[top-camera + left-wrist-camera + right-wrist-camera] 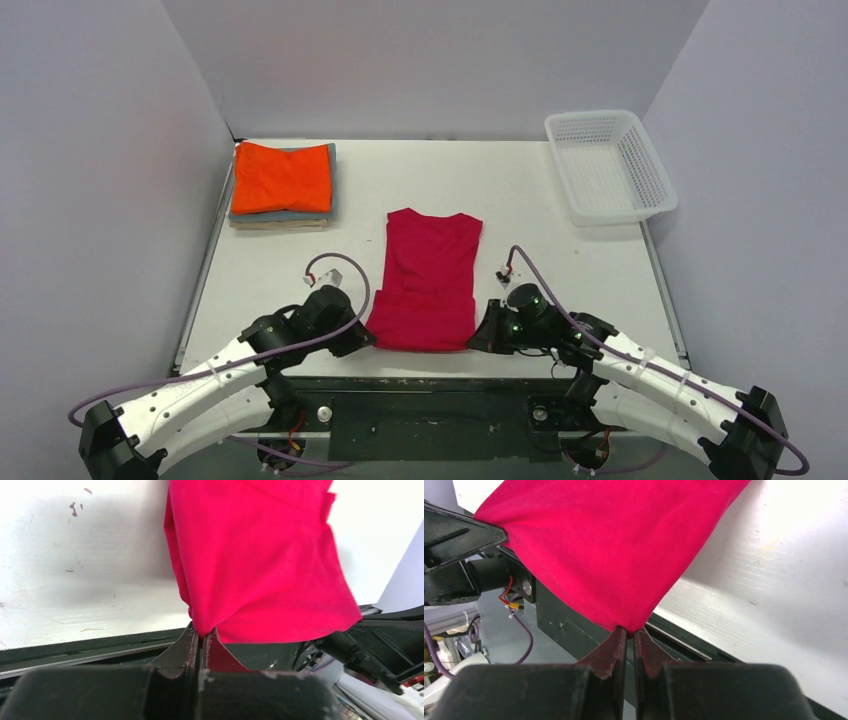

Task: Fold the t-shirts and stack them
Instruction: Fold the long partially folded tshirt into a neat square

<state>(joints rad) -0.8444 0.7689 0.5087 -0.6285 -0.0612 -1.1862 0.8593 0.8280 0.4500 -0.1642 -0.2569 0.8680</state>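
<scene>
Left gripper (202,632) is pinching the near left corner of the red tee (260,560); its fingers are pressing almost together with only cloth between them. Right gripper (630,630) is doing the same at the near right corner of the red tee (609,545), with a thin slit showing between its fingers.

Wrist views are showing the grasp itself. In each, the cloth is bunching to a point at the fingertips and fanning out away from them, with the pinch sitting over the dark rail at the tabletop's near edge.

Top view is not resolving the fingertips. It is giving the layout instead:
- Red tee (430,280) is lying mid-tabletop (520,190) as a long narrow shape, neck end far, hem near.
- Left gripper (362,340) and right gripper (478,340) are flanking the hem.
- Orange tee (282,177) is sitting at the far left corner on top of a grey-blue tee (333,175), itself on a beige tee (280,225). All three are folded.
- Basket (597,115) is standing at the far right corner, well apart from the tees.
</scene>
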